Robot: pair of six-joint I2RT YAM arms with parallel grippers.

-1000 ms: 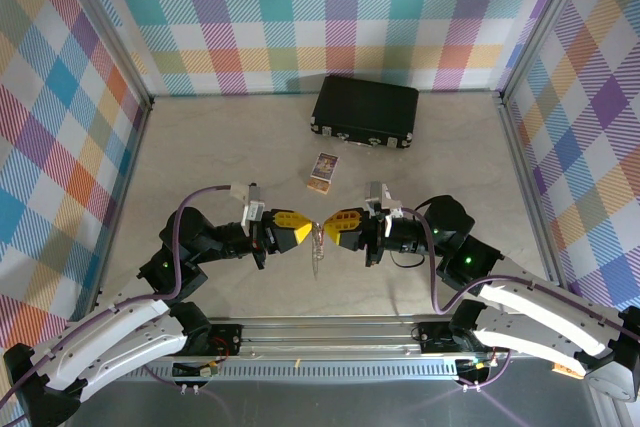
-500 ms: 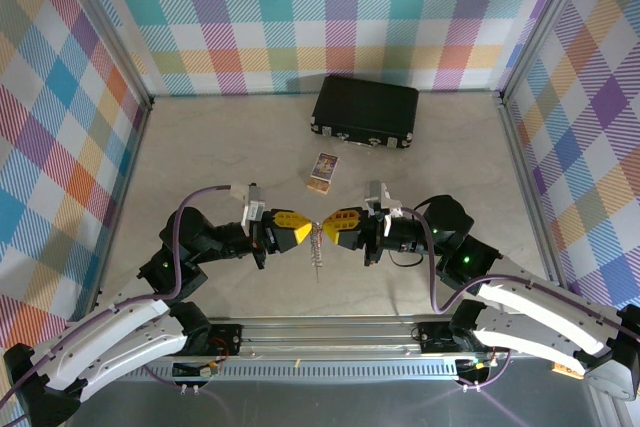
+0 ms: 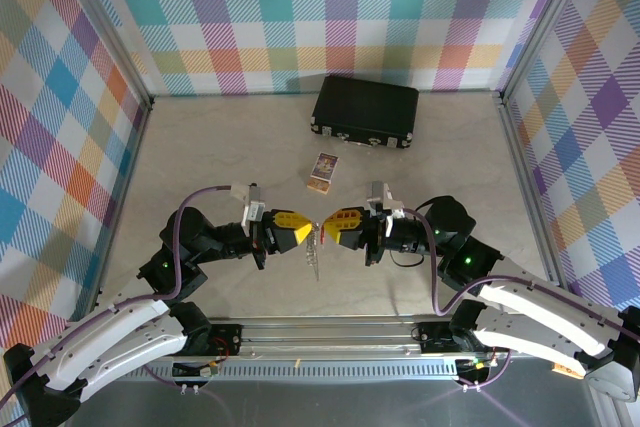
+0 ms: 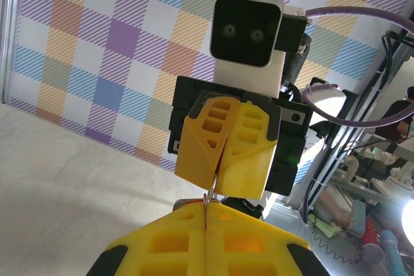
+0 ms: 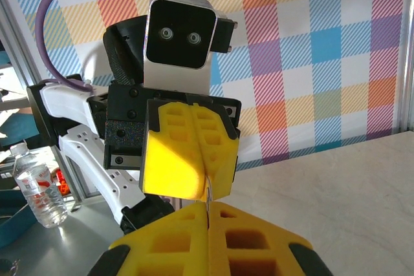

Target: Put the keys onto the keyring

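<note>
card point(image 3: 322, 172) just before case point(image 3: 365, 110)

The right gripper point(image 5: 208, 216) and left gripper point(image 5: 204, 159) face tip to tip — yellow jaws shut, both pinching the thin keyring point(image 5: 208, 190).

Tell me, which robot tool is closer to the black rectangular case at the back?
Right. The right tool sits on the near side of the black rectangular case, slightly left of it. The left tool is further left, tip to tip with it.

No legible text, even on the printed card point(image 3: 322, 171).
</note>
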